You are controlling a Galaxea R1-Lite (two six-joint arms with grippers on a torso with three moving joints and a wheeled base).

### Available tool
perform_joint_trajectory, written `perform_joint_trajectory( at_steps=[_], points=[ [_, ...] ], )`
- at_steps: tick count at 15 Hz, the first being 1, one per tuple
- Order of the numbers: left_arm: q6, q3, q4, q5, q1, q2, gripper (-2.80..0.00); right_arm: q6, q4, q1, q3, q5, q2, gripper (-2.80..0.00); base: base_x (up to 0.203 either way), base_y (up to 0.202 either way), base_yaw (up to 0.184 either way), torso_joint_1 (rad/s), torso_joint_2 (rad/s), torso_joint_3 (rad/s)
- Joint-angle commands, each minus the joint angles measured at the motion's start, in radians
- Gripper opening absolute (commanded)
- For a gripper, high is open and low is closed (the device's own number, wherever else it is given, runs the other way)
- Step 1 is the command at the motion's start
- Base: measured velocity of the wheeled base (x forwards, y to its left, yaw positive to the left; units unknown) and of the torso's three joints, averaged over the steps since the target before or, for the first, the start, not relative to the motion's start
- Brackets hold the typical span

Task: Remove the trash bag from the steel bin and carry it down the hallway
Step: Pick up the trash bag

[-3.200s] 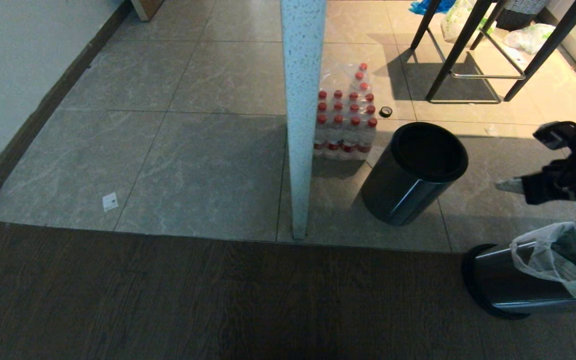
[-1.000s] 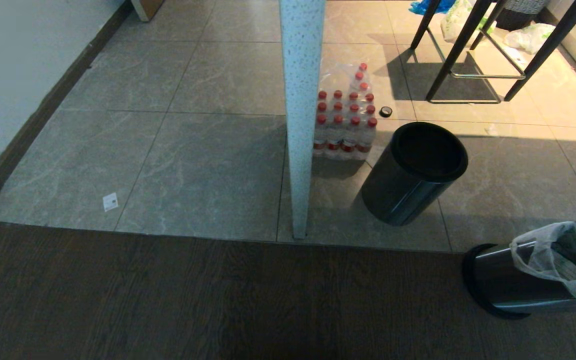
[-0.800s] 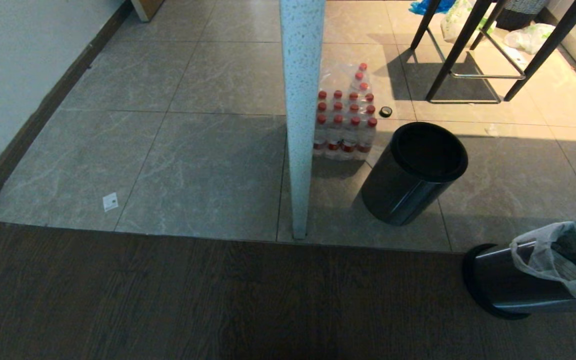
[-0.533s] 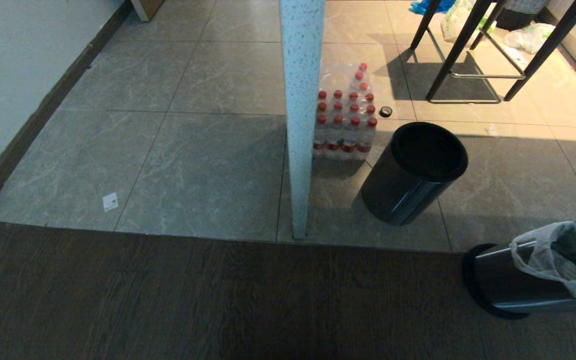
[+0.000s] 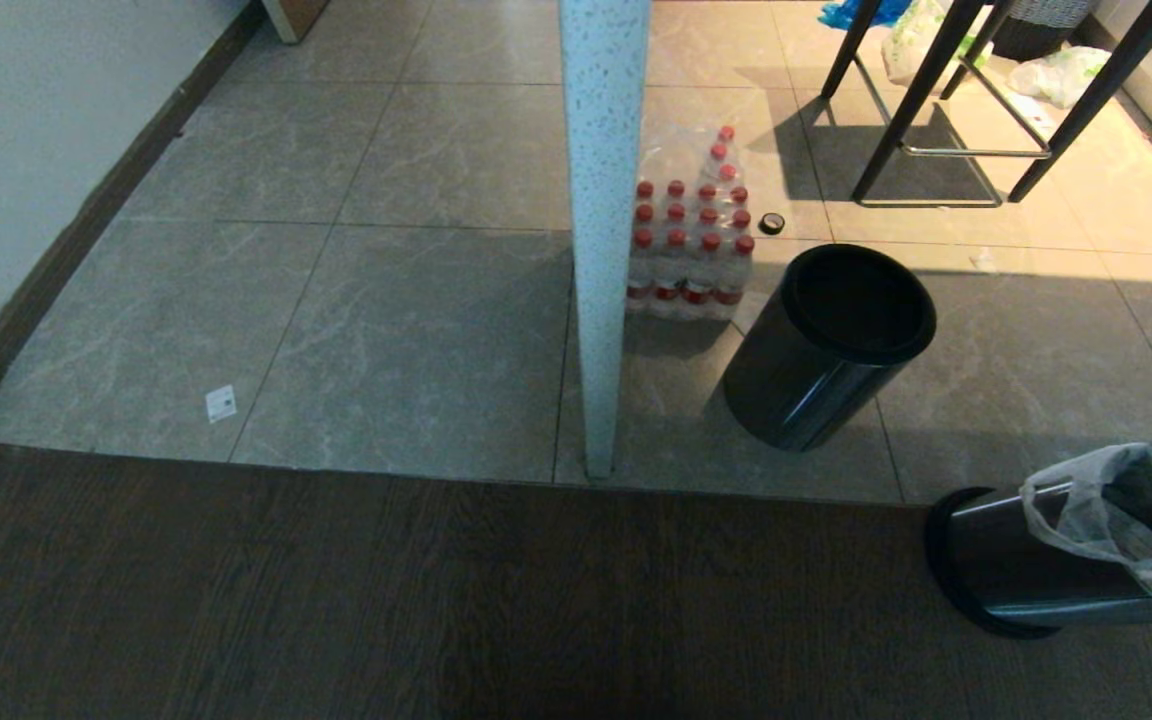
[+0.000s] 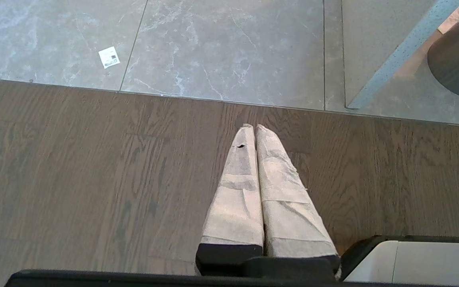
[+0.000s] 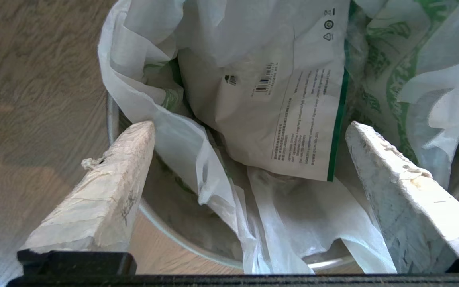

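Bin [image 5: 1016,575]: steel, it stands at the near right on the dark wood floor [image 5: 336,600], close to the line where the tiles [image 5: 386,330] begin.
Bag [image 7: 277,103]: white thin plastic with green print, it is inside the bin; its edge hangs over the steel rim [image 7: 181,235] on the left side, and printed text with a barcode faces up.
Right gripper [image 7: 249,135]: my jaws are wide apart and hold nothing. I hang just above the mouth of the bin; one finger [image 7: 106,191] is over the rim, the other over the bag. A loose fold of the bag lies between my fingers.
Left gripper [image 6: 255,131]: my jaws are pressed together, with nothing between them, over the wood floor.
Second bin [image 5: 826,345]: dark, with black ring, on the tiles further away, well apart from the steel one.
Bottles [image 5: 691,240]: a wrapped pack with red caps, far side of the dark bin, just right of the white post [image 5: 601,230].
Paper label [image 5: 221,403]: on the tiles at the left.
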State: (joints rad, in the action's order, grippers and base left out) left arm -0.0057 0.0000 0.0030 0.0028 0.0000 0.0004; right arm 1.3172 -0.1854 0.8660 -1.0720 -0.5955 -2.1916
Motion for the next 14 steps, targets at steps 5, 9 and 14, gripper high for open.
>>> perform_joint_trajectory(
  at_steps=[5,9,14],
  points=[
    [0.0,0.0,0.0,0.0,0.0,0.0,-2.8,0.002,0.0,-0.01,-0.032,-0.002,-0.057,0.0,0.0,0.0,0.0,0.0,0.0,0.0],
    [0.0,0.0,0.0,0.0,0.0,0.0,-2.8,-0.001,-0.002,-0.025,-0.057,-0.001,-0.087,0.0,0.0,0.0,0.0,0.0,0.0,0.0],
    [0.0,0.0,0.0,0.0,0.0,0.0,-2.8,-0.004,-0.002,-0.048,-0.063,0.028,-0.105,-2.8,0.0,0.0,0.0,0.0,0.0,0.0]
  ],
)
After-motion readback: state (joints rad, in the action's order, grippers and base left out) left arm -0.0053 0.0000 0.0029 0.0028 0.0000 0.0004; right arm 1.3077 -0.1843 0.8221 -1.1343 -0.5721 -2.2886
